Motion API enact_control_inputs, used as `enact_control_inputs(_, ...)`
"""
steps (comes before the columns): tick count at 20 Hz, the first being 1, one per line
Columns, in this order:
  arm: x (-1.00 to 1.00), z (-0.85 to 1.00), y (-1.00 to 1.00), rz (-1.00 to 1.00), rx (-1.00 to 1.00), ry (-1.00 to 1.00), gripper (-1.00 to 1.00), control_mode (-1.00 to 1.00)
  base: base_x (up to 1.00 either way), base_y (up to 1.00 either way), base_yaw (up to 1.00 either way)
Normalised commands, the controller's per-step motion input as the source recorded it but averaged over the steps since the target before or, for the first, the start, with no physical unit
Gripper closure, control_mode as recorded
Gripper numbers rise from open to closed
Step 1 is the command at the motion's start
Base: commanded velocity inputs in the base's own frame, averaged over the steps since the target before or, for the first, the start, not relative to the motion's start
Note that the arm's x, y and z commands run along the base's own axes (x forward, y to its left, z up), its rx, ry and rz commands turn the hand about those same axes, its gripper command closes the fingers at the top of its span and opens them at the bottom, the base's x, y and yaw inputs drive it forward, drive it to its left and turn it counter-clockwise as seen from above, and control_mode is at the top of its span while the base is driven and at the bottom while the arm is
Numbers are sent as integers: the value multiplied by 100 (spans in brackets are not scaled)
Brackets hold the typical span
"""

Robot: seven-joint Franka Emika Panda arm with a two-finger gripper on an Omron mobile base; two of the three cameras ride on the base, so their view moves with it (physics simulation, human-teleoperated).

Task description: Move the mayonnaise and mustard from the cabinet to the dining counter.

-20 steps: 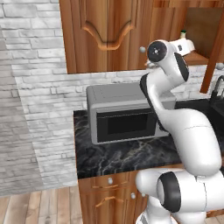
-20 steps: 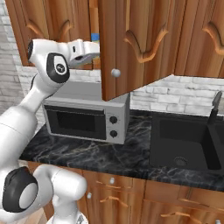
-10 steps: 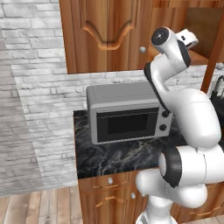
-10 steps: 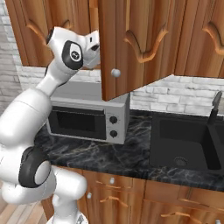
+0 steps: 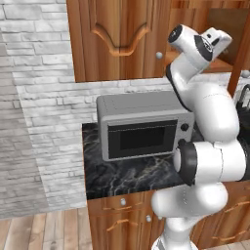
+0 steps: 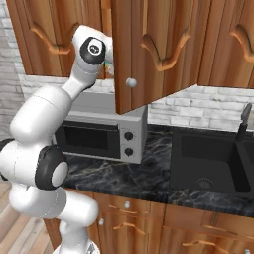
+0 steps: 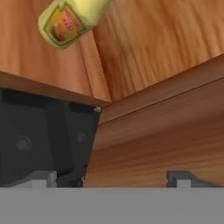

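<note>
Cabinet point(image 6: 149, 49) is hanging on the brick wall point(image 5: 39, 97) above the counter point(image 5: 127, 176), its reddish-brown door standing swung open in the right base view, round silver knob point(image 6: 130, 82) near the door's lower edge; a closed neighbouring door point(image 5: 119, 39) is showing in the left base view. Arm point(image 5: 205, 112) is rising from the base and bending up over the microwave point(image 5: 141, 127), with the wrist reaching toward the open cabinet shelf at upper right of the left base view. Microwave is sitting on the black marbled counter against the brick wall, toward the counter's left end. Sink point(image 6: 208, 163) is lying to the right of it, set into the same counter, with a dark faucet point(image 6: 244, 119) at its far right. Gripper point(image 7: 111, 177) is pointing into the cabinet interior; its two fingertips point(image 7: 41, 177) are standing well apart at the bottom of the hand view, jaws wide with nothing between them. Mustard point(image 7: 72, 19) is showing at the top left of the hand view, yellow body and orange label visible, against the wooden inner wall of the cabinet, well apart from the fingertips; its cap is cut off by the frame. Cannot tell from these views where the mayonnaise is.
</note>
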Motion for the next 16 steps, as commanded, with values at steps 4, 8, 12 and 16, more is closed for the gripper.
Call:
enact_control_inputs(4,-66,-9,-99,-30,-7,22,-100,-100,0,0,0)
enact_control_inputs(8,-99,-15,-100,-28,-1,15,-100,-100,0,0,0)
enact_control_inputs(12,-52,-11,-95,-19,0,9,-100,-100,0,0,0)
enact_control_inputs(16,7,0,-40,-2,5,0,-100,-100,0,0,0)
